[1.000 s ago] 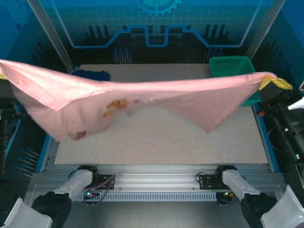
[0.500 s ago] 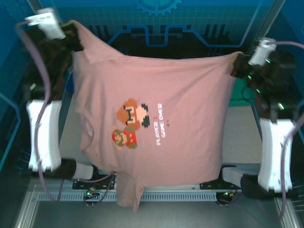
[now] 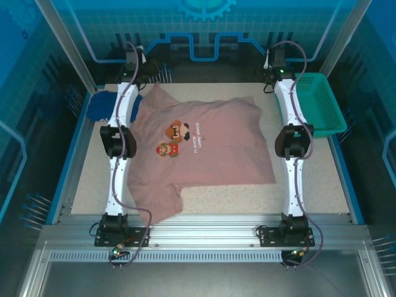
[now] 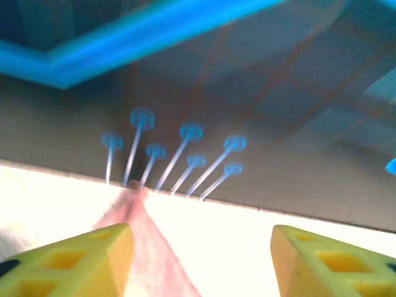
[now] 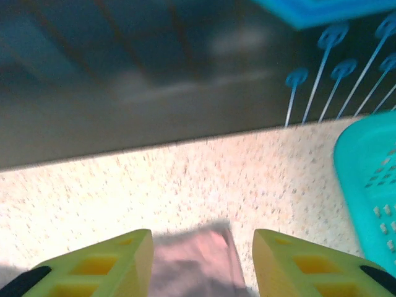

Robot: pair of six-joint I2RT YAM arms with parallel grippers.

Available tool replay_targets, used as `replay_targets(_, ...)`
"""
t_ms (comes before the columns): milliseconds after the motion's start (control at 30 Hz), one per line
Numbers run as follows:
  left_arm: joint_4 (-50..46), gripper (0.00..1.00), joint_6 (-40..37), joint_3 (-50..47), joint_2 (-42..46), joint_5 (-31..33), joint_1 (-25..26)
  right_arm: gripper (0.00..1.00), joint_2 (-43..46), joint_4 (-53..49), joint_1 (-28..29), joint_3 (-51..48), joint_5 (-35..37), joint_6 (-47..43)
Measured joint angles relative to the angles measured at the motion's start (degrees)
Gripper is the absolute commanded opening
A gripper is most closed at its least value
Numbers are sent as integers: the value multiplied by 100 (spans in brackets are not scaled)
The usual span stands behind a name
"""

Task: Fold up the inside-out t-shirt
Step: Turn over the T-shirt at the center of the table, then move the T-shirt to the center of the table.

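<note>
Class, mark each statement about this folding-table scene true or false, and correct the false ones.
1. The t-shirt lies spread flat on the table, print facing up. True.
2. The green basket stands at the table's left edge. False: it stands at the far right.
3. The left gripper has its jaws shut tight. False: they stand apart, with pink cloth lying between them.
4. A dark blue garment lies near the far left corner. True.
5. The right gripper has open jaws. True.
</note>
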State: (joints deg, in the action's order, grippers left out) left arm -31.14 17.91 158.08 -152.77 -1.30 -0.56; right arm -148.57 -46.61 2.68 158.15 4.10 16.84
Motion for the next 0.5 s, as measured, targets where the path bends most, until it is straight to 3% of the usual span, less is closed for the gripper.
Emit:
replay_targets(67, 225, 71, 201, -1141, 535, -103, 0, 48, 107, -452, 107, -87, 61, -127)
replay_targets(100, 330, 71, 306, -1768, 885, -146, 0, 48, 446, -431, 190, -616, 107, -203)
replay_targets(300, 1189, 72, 1025, -5556, 3764, -378, -2, 51, 3945, 173, 859, -5652, 33, -315)
replay_targets(500, 2299, 73, 1637, -8902, 6714, -614, 446, 55, 6039, 348, 778, -8572, 136, -46)
